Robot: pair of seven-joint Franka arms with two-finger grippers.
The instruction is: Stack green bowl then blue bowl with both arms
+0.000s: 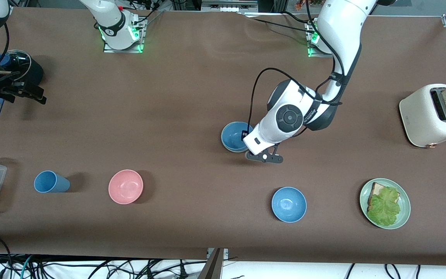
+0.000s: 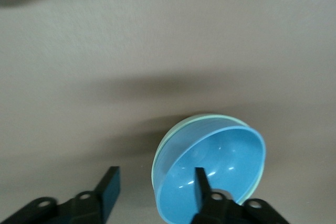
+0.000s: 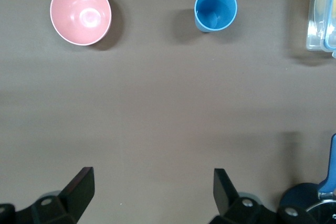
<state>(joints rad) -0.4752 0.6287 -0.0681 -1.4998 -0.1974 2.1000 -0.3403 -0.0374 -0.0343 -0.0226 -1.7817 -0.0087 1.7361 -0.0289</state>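
Two bowls sit nested mid-table: the blue bowl (image 1: 234,136) rests inside the green bowl (image 2: 173,132), whose pale rim just peeks out around it. Over this stack hangs the left gripper (image 2: 155,195), fingers spread, both fingers clear above the blue bowl's rim. Well away from the stack, toward the right arm's end of the table, the right gripper (image 3: 152,192) waits, spread wide over bare tabletop.

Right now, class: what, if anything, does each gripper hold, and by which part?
Nothing is held. The left gripper is open, raised clear above the blue bowl rim; the right gripper waits open.
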